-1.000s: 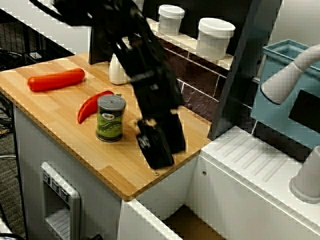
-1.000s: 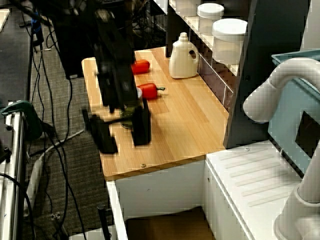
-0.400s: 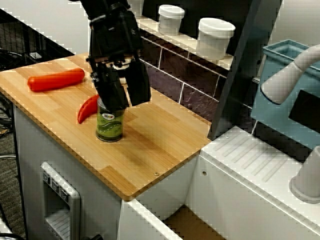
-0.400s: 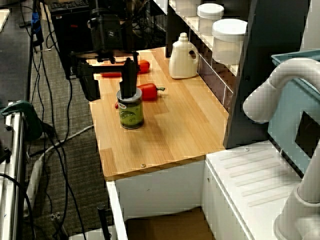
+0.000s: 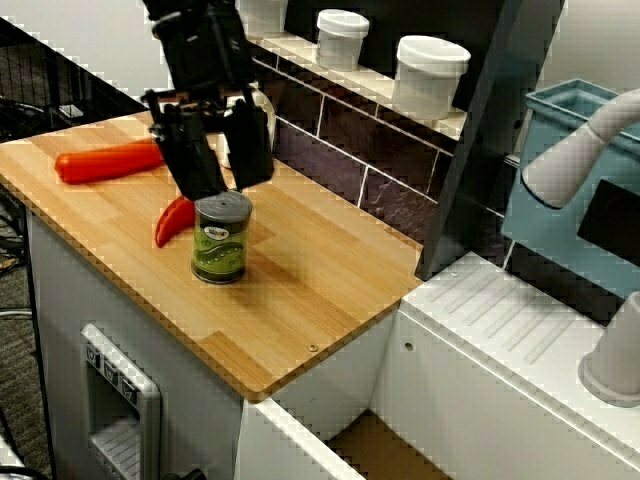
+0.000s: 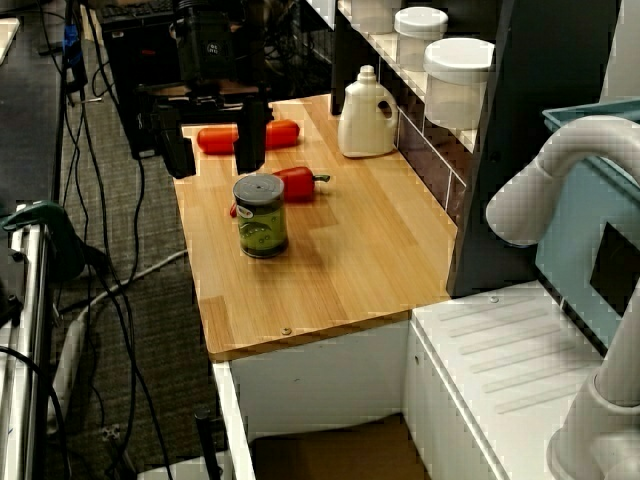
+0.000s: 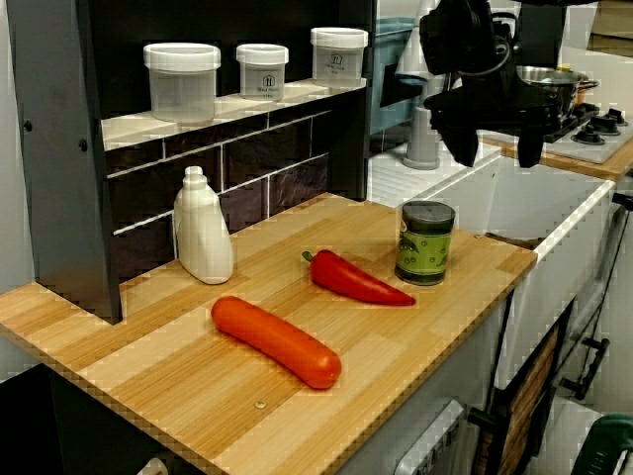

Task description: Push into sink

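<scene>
A green can [image 5: 221, 238] stands upright on the wooden counter [image 5: 300, 300]; it also shows in the side view [image 6: 260, 216] and the front view [image 7: 425, 242]. My black gripper [image 5: 230, 180] is open and empty. It hangs just above the can, off toward the counter's open front edge, without touching it. It also shows in the side view [image 6: 215, 168] and the front view [image 7: 497, 153]. The sink [image 5: 375, 450] lies past the counter's end; only part of its tan bottom and white wall [image 7: 539, 203] shows.
A red pepper [image 5: 175, 218] lies right behind the can. An orange carrot [image 5: 110, 160] and a white bottle [image 6: 366, 113] are further back. White jars [image 5: 430, 75] stand on the shelf. A ribbed drainboard [image 5: 510, 320], teal bin [image 5: 565, 170] and white faucet [image 5: 585, 145] are at right.
My gripper has swung from low at the counter's sink-side edge back and up, to hover above the can, off toward the counter's open front edge. The can has not moved.
</scene>
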